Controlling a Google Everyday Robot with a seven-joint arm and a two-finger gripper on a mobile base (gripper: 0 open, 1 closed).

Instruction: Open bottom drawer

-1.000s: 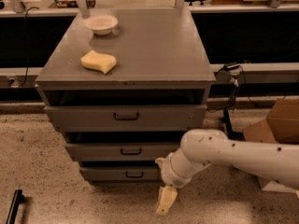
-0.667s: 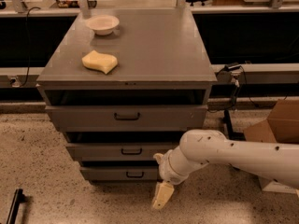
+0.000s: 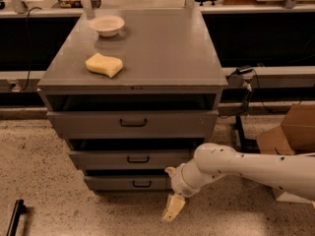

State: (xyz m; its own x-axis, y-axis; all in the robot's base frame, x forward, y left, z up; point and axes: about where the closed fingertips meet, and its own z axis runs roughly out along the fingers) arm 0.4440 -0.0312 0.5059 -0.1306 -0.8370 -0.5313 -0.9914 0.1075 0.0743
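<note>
The grey cabinet [image 3: 133,53] has three drawers. The bottom drawer [image 3: 113,183] is the lowest and slimmest, with a small black pull handle [image 3: 141,184], and its front stands slightly out from the cabinet. My gripper [image 3: 171,191] is low by the floor, in front of the drawer's right end and to the right of the handle. It is open and holds nothing: one beige finger [image 3: 172,209] points down at the floor and the other tip [image 3: 170,171] is up by the drawer's top edge. My white arm [image 3: 246,168] reaches in from the right.
A yellow sponge [image 3: 104,65] and a white bowl [image 3: 107,25] sit on the cabinet top. The top drawer [image 3: 133,123] and middle drawer [image 3: 133,159] are above. A cardboard box [image 3: 290,129] stands on the floor at right. A black bar [image 3: 15,218] lies at lower left.
My gripper has shifted only slightly near the bottom drawer's right end. The drawers have not moved.
</note>
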